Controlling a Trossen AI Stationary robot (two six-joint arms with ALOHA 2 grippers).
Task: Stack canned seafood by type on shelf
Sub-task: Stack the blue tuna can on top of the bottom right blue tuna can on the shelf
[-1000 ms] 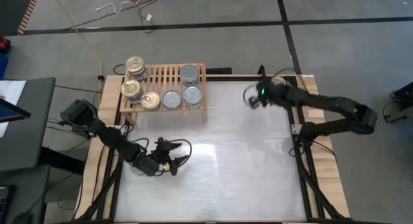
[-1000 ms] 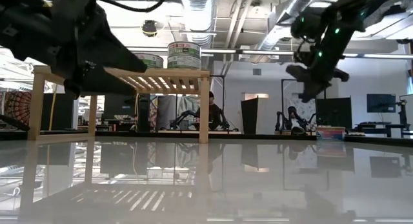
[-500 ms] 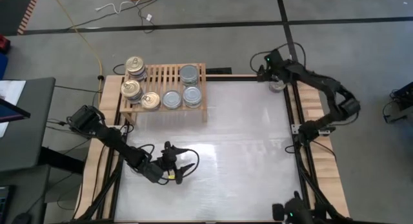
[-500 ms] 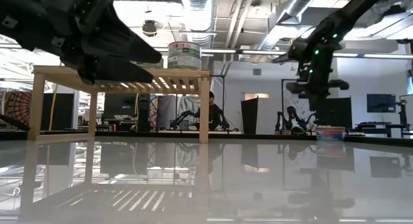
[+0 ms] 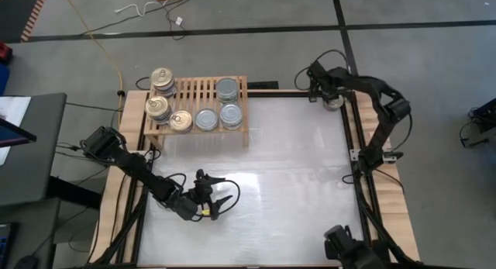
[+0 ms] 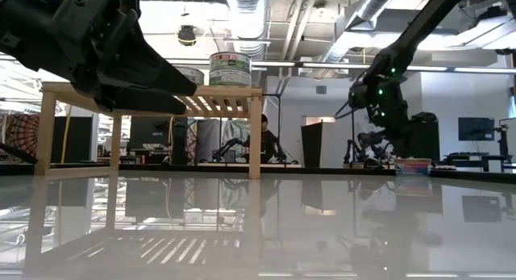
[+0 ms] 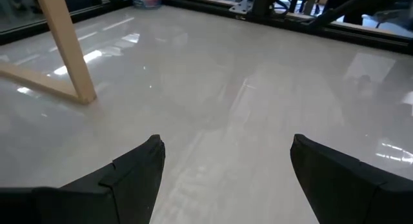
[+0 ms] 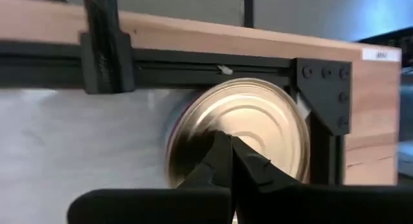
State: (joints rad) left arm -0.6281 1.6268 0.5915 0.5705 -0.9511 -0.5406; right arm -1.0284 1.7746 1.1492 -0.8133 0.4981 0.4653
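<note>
The gold-topped can (image 8: 242, 137) at the far right table corner is being partly hidden by the right gripper (image 8: 227, 161), and its rim is being blurred. In the low view, much of the shelf (image 6: 211, 94) and its cans is being blocked by the left gripper (image 6: 173, 90). Can labels are being rendered too small to read from above.

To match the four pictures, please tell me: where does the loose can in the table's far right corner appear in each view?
High view: can under the right gripper, far right corner.
Low view: far table edge, right of centre.
Left wrist view: top edge, left of centre.
Right wrist view: gold top, centre.
Shared landmark: black corner bracket.
</note>
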